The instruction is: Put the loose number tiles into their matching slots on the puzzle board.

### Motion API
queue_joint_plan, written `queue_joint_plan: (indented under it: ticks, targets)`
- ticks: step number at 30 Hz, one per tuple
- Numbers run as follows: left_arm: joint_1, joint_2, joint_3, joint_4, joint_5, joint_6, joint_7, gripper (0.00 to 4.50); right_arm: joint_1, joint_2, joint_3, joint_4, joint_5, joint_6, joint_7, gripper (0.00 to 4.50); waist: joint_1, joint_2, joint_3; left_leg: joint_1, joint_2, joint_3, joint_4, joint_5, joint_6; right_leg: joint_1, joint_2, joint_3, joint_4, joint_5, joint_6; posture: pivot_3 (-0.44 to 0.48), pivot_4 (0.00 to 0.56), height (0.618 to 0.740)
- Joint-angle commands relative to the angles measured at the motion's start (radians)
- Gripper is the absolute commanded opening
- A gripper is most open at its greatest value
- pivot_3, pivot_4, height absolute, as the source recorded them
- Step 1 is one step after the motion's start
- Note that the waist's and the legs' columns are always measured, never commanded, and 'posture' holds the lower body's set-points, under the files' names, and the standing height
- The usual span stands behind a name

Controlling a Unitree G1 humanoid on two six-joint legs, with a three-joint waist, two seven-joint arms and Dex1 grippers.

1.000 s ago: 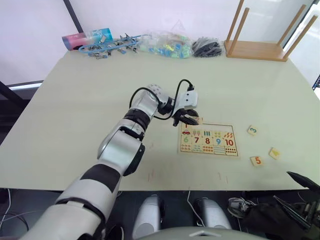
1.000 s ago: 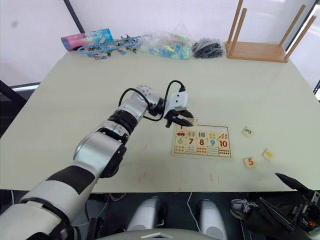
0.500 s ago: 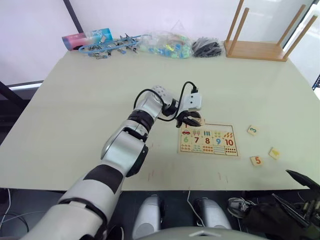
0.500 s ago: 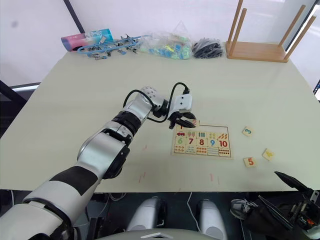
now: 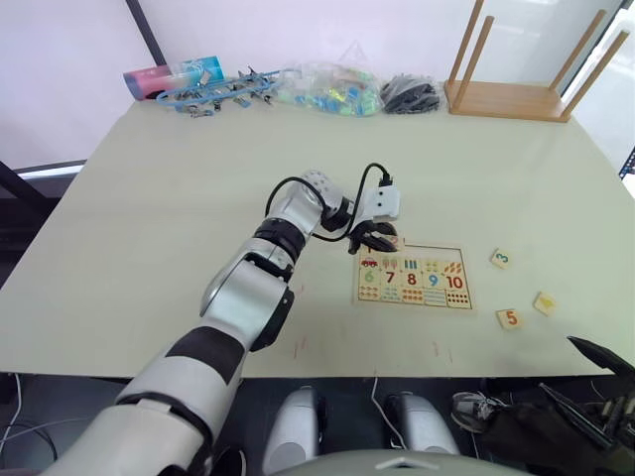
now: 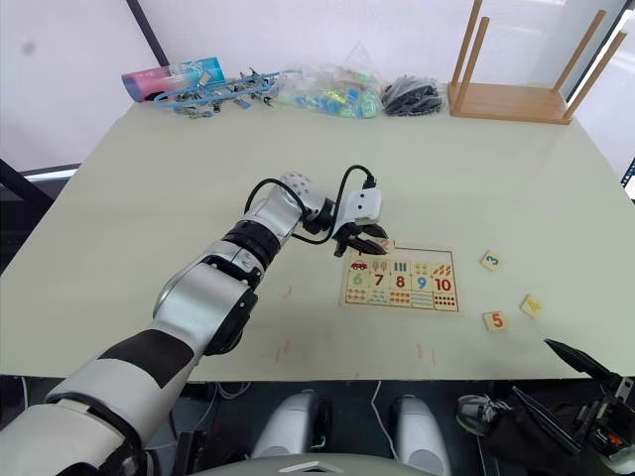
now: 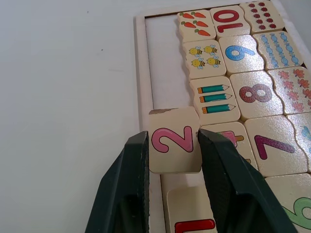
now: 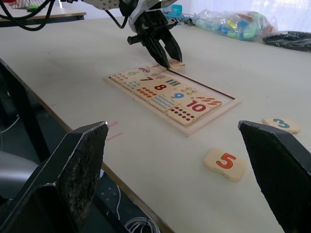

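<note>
My left gripper point(image 7: 170, 145) is clenched on the pink 2 tile point(image 7: 174, 143), one black finger point(image 7: 127, 187) on each side edge. That leaves the printed face up and readable in the left wrist view. I hold it just over the top row of the puzzle board point(image 5: 413, 277), mid-frame in the left eye view. Directly beneath the fingers, the red 1 tile point(image 7: 190, 218) is already in its slot. The bare strip of slots point(image 7: 165, 65) runs away from it up the wrist frame toward the carrots.

The 2 tile is nearly square, so it has no real long axis. It looks slightly skewed against the board's rails. My judgement is that it needs squaring up and lowering beside the 1.

The lower rows, 6 to 10, are filled. The loose 3 tile point(image 5: 501, 259), 5 tile point(image 5: 509, 318) and one more tile point(image 5: 544, 303), digit unreadable, lie right of the board on the table point(image 5: 149, 228).

My right gripper point(image 8: 194, 184) hangs released at the near edge of the table, fingers wide apart.
</note>
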Motion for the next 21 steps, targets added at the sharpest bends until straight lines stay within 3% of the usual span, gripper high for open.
queue_joint_plan:
  ticks: [1, 7, 9, 12, 13, 15, 21]
  targets:
    - [-0.006, -0.001, 0.004, -0.005, -0.001, 0.003, 0.004, 1.03, 0.015, -0.010, -0.011, -0.033, 0.010, -0.008, -0.004, 4.50, 0.000, 0.000, 0.000, 0.000, 0.000, 0.000, 0.000, 0.000, 0.000, 0.000, 0.000, 0.000, 0.000, 0.000, 0.000, 0.000, 0.150, 0.738]
    - [-0.005, -0.002, 0.003, -0.008, 0.000, 0.008, -0.001, 1.03, 0.016, -0.011, -0.010, -0.039, 0.008, -0.005, -0.009, 4.50, 0.000, 0.000, 0.000, 0.000, 0.000, 0.000, 0.001, 0.000, 0.000, 0.000, 0.000, 0.000, 0.001, 0.000, 0.001, 0.000, 0.150, 0.738]
    - [-0.004, -0.004, 0.004, -0.009, -0.002, 0.015, -0.007, 2.04, 0.017, -0.011, -0.009, -0.044, 0.007, -0.003, -0.013, 4.50, 0.000, 0.000, 0.000, 0.000, 0.000, 0.000, 0.001, 0.000, 0.000, 0.000, 0.000, 0.000, 0.001, 0.000, 0.001, 0.000, 0.150, 0.738]
    - [-0.002, -0.003, 0.002, -0.011, 0.000, 0.017, -0.009, 3.07, 0.018, -0.010, -0.008, -0.048, 0.006, -0.002, -0.016, 4.50, 0.000, 0.000, 0.000, 0.000, 0.000, 0.000, 0.002, 0.000, 0.000, 0.000, 0.000, 0.000, 0.002, 0.000, 0.001, 0.000, 0.150, 0.738]
    - [-0.002, -0.003, 0.002, -0.012, 0.000, 0.018, -0.009, 3.69, 0.019, -0.010, -0.008, -0.050, 0.005, -0.001, -0.018, 4.50, 0.000, 0.000, 0.000, 0.000, 0.000, 0.000, 0.003, 0.000, 0.000, 0.000, 0.000, 0.000, 0.003, 0.000, 0.001, 0.000, 0.150, 0.738]
    - [-0.002, -0.003, 0.002, -0.012, 0.001, 0.020, -0.008, 4.43, 0.020, -0.011, -0.007, -0.053, 0.005, 0.000, -0.021, 4.50, 0.000, 0.000, 0.000, 0.000, 0.000, -0.001, 0.004, 0.000, 0.000, 0.000, 0.000, 0.000, 0.004, 0.000, 0.000, 0.000, 0.150, 0.738]
    - [-0.006, -0.005, 0.010, -0.014, -0.007, 0.028, -0.008, 4.43, 0.024, -0.012, -0.003, -0.065, 0.003, 0.003, -0.030, 4.50, 0.000, 0.000, 0.000, 0.000, 0.000, -0.001, 0.010, 0.000, 0.000, 0.000, 0.000, 0.000, 0.009, -0.002, -0.003, 0.000, 0.150, 0.738]
